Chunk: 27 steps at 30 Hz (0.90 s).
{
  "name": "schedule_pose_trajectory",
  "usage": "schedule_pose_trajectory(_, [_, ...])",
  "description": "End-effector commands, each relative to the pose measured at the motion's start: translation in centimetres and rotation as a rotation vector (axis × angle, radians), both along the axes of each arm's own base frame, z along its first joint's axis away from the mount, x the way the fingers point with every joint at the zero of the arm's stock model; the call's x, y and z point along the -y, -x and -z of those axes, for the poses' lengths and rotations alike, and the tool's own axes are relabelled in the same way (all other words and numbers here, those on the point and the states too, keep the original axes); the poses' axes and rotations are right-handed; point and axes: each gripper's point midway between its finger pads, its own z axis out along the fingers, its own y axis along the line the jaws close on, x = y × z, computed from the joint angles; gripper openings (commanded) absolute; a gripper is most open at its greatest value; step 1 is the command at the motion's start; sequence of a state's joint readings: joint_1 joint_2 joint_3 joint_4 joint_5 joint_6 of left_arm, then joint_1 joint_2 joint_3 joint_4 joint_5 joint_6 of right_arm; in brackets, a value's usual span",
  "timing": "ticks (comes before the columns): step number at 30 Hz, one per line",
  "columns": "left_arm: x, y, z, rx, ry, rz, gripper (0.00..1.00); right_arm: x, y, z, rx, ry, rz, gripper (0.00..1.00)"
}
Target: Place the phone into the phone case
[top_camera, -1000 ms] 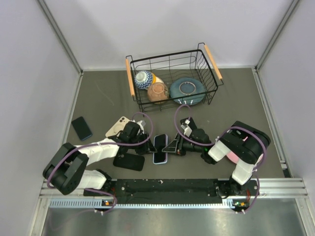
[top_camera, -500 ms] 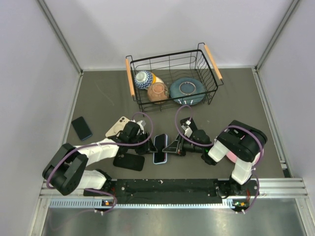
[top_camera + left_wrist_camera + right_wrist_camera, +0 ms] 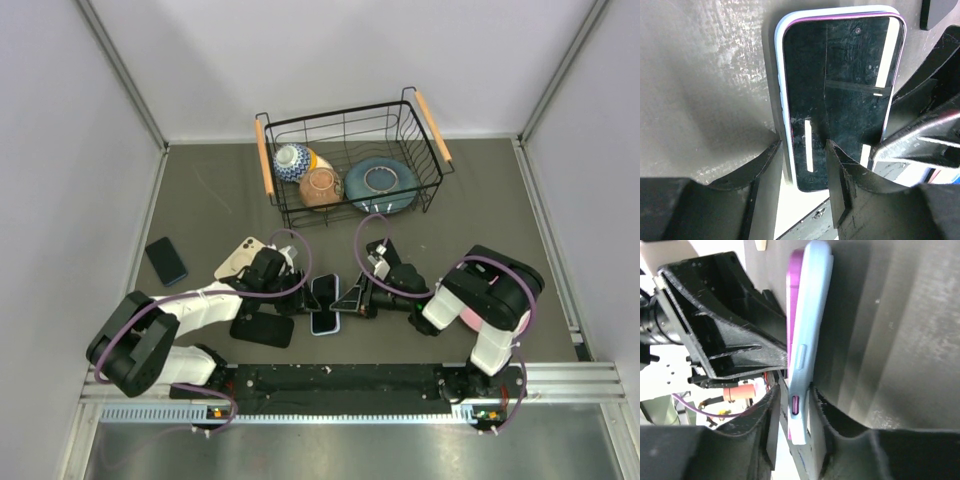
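While the phone [image 3: 840, 100] is lying screen-up between the two arms on the grey, faintly streaked surface [image 3: 705, 75], its glossy black glass is showing fine scratches and a thin purple rim. A smooth, pale blue phone case [image 3: 807, 315] with rounded corners is wrapping its back and sides, though the purple edge is standing slightly proud of it along one side. The left hand [image 3: 802, 150] is standing partly open, its black moulded fingers straddling one long edge, one of them over the glass. The right hand [image 3: 795, 392] is pinching the phone case across its thickness from the other side.
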<state>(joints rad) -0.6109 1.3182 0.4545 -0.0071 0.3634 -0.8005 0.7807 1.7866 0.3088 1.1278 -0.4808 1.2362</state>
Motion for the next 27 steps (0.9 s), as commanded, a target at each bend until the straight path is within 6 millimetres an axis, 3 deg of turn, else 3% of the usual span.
schedule_pose_trajectory(1, [0.5,0.0,-0.2,0.011,0.011,0.028,0.44,-2.3,-0.7,-6.2,0.179,-0.166,-0.066,0.32])
schedule_pose_trajectory(7, [0.7,0.2,0.0,0.001,0.021,0.034,0.43,-2.9,-0.8,-5.7,0.176,-0.127,-0.07,0.31])
schedule_pose_trajectory(10, [0.7,0.1,-0.4,0.011,0.026,0.034,0.42,-2.6,-1.2,-4.5,0.164,-0.064,-0.048,0.2])
schedule_pose_trajectory(11, [0.8,0.1,-0.5,0.016,0.027,0.033,0.42,-2.5,-1.4,-4.6,0.168,-0.047,-0.038,0.07])
schedule_pose_trajectory(13, [0.9,-0.1,-1.4,0.038,0.04,0.033,0.43,-2.0,-1.7,-4.4,0.189,-0.015,-0.021,0.0])
schedule_pose_trajectory(19, [-0.5,-0.7,-5.2,0.142,0.008,0.01,0.58,-0.3,-1.8,-7.7,0.282,-0.058,0.013,0.0])
schedule_pose_trajectory(23, [-0.8,-0.4,-8.6,0.226,0.064,0.018,0.74,0.8,-0.6,-11.5,0.358,-0.149,0.005,0.0])
schedule_pose_trajectory(27, [-0.2,0.3,-11.9,0.285,0.167,0.064,0.79,1.8,0.4,-14.9,0.439,-0.219,0.01,0.0])
